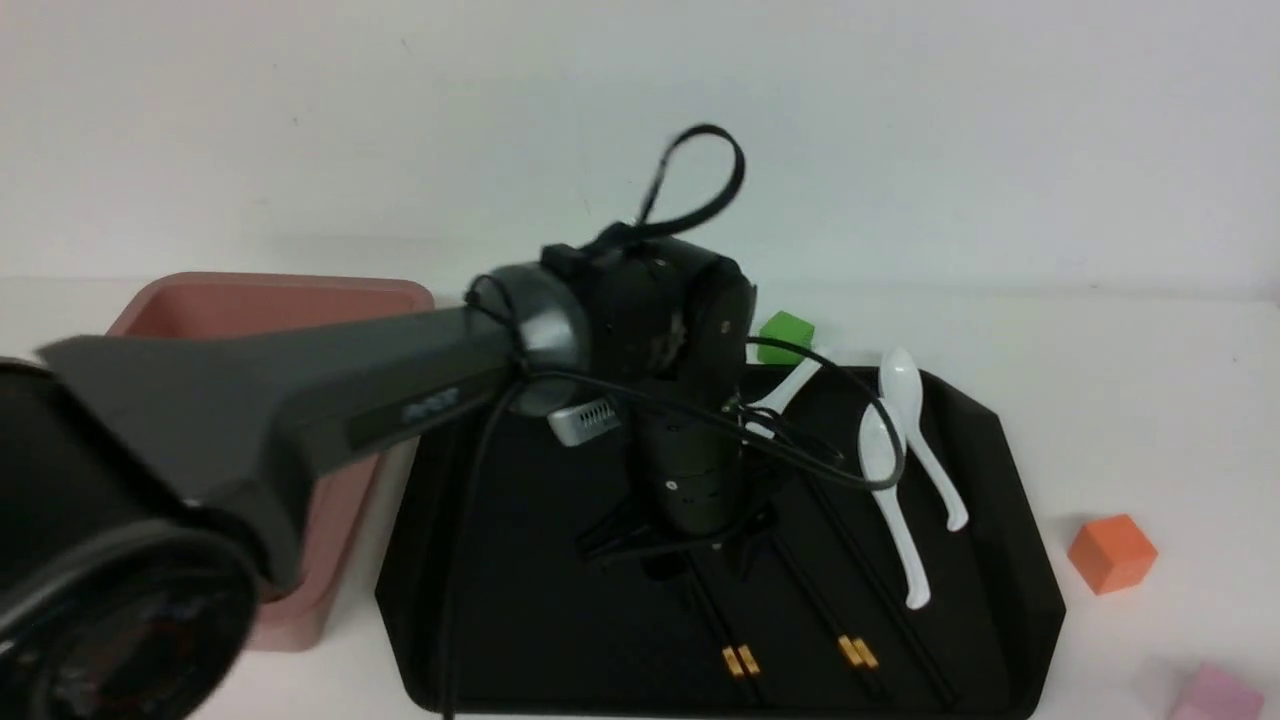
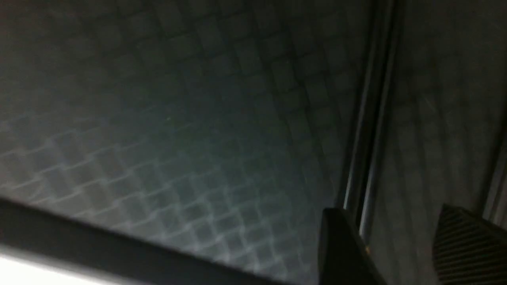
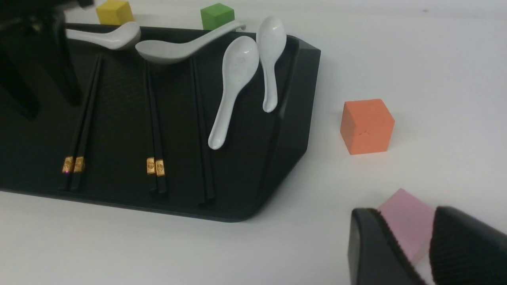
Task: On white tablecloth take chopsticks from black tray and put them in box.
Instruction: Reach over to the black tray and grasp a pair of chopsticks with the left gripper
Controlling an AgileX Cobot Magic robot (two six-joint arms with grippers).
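Tray, mid-task: the left gripper (image 1: 680,545) hangs low over the middle of the tray (image 1: 520,600), jaws partly open and holding nothing. In the left wrist view, one pair of chopsticks (image 2: 364,138) runs along the tray floor into the gap, close by one finger (image 2: 340,245).

The tray holds three pairs of chopsticks, lying side by side with their thick ends toward the near rim. It also holds four white spoons (image 1: 895,480) toward the far right corner; one handle reaches over the far rim.

The box (image 1: 270,300) sits just left of the tray. The left arm (image 1: 300,400) crosses over it, so its contents cannot be told, nor whether the two rims touch.

A green cube (image 1: 785,335) stands just past the tray's far rim, and a yellow cube (image 3: 114,11) stands farther along it.

Right of the tray the tablecloth (image 1: 1150,400) lies open, broken only by an orange cube (image 1: 1112,552) near the cut corner and a pink cube (image 1: 1215,695) nearer the robot.

The right gripper (image 3: 412,229) waits there, well clear of the tray, fingers slightly parted around nothing, with the pink cube showing beyond them.
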